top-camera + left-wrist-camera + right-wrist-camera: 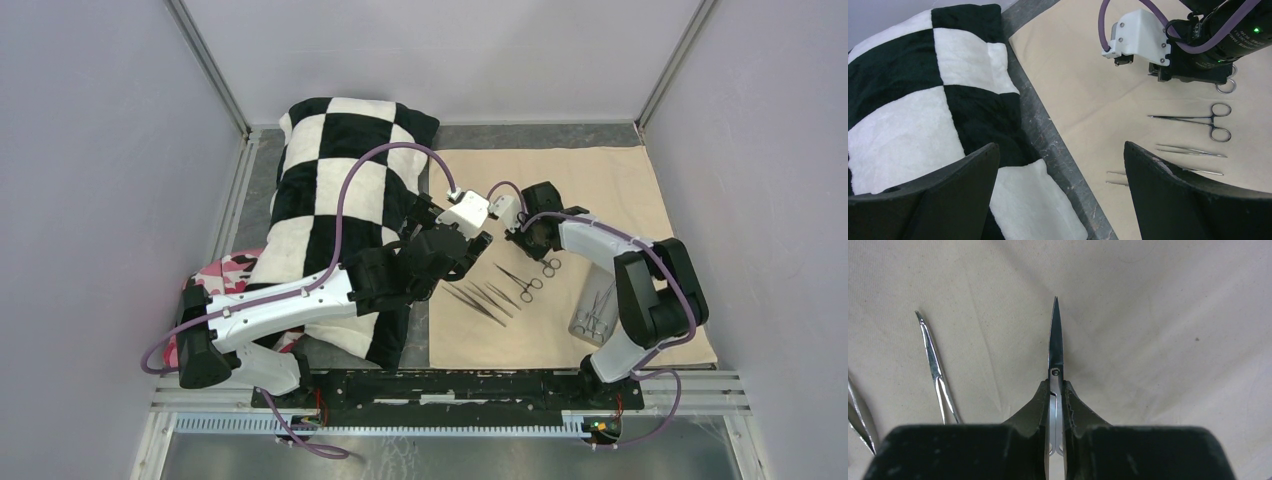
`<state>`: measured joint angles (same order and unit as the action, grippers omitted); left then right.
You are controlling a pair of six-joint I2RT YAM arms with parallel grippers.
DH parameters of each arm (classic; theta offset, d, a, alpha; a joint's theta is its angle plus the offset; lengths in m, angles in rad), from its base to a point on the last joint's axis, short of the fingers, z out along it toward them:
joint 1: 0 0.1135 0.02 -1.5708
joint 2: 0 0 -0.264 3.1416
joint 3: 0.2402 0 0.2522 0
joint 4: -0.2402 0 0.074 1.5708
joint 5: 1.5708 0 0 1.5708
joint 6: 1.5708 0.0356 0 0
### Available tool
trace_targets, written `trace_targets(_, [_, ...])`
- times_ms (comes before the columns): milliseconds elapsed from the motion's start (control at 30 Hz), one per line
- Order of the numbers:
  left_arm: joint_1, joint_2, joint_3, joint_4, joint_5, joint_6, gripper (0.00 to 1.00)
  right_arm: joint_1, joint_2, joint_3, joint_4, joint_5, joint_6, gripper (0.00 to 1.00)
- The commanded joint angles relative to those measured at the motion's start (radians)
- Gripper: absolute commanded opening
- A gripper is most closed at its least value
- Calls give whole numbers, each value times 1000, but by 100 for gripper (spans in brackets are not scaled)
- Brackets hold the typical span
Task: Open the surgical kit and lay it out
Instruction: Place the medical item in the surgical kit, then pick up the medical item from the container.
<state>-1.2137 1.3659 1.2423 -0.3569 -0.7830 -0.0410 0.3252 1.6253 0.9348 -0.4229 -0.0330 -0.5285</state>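
Nearest the bases: pink camo cloth (228, 272) at L, partly hidden by the L arm. At R, the grey metal tray (577, 330) sits on the near R part of the beige cloth wrap (600, 180), w/ a few steel instruments in it. The wrap lies spread open and flat over the R half of the table. Next out, on the wrap's L part, are thin tweezers (485, 300) side by side, then scissor-handled forceps (520, 280) just beyond, lying flat. L gripper (1060, 146) hangs above the wrap's L edge, fingers spread wide, nothing btwn them. R gripper (1056, 385) is just past the forceps, clamped tight on scissors (1055, 340) at the shanks; blades closed, tip pointing away over the wrap. Can't tell if the tip touches the cloth. Far L: checkered pillow (330, 170), beside the wrap, not on it.
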Motion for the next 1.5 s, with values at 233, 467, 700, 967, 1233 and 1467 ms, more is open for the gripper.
trace_targets(233, [-6,-24,0,42,-19,16,100,3,43,47,59,18,5,0])
trace_targets(467, [-6,-23,-1,44,-21,21,100,1,67,40,75,19,36,3])
trace_targets(700, [-7,-22,-1,43,-20,21,100,3,19,48,64,27,88,24])
trace_targets(967, [-11,-26,0,42,-16,20,100,-14,-218,-8,6,228,221,41])
trace_targets(1233, [-19,-30,1,41,-12,16,100,-361,-522,-182,-96,198,624,54])
trace_targets(1467, [-26,-34,2,40,-11,18,100,-602,-567,-276,-186,50,719,52])
